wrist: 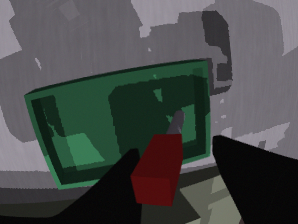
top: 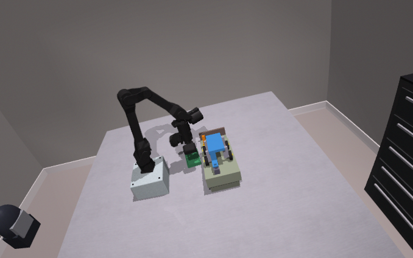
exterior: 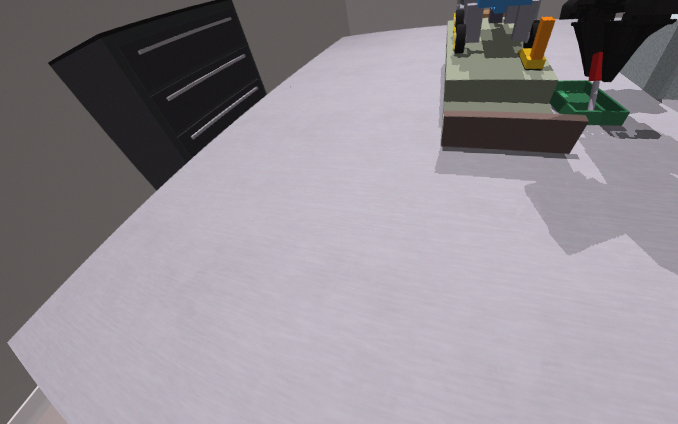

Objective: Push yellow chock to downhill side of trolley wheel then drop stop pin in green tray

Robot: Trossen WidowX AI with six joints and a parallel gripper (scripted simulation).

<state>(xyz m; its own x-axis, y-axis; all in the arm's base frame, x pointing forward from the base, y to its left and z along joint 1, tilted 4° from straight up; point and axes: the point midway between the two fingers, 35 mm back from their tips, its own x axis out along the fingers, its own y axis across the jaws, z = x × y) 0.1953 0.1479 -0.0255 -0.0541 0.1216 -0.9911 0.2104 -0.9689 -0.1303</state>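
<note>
My gripper (top: 189, 150) (exterior: 598, 78) (wrist: 176, 149) is part-way open over the green tray (top: 194, 166) (exterior: 607, 118) (wrist: 100, 87). The red-headed stop pin (exterior: 596, 65) (wrist: 160, 155) is between the parted fingers, its head near one finger with a gap to the other. Its grey shaft points down into the tray; whether the tip touches the floor is unclear. The blue trolley (top: 215, 142) (exterior: 505, 2) stands on the ramp (top: 228, 167) (exterior: 500, 70). The yellow chock (top: 203, 138) (exterior: 542, 40) stands upright at the downhill side of a wheel; its contact is hidden.
A brown end board (top: 222, 131) (exterior: 510, 132) stands at the ramp's low end. A small dark block (top: 217, 170) sits at the trolley's uphill nose. The ramp is right beside the tray. The arm's pale base box (top: 150, 182) is on the tray's other side.
</note>
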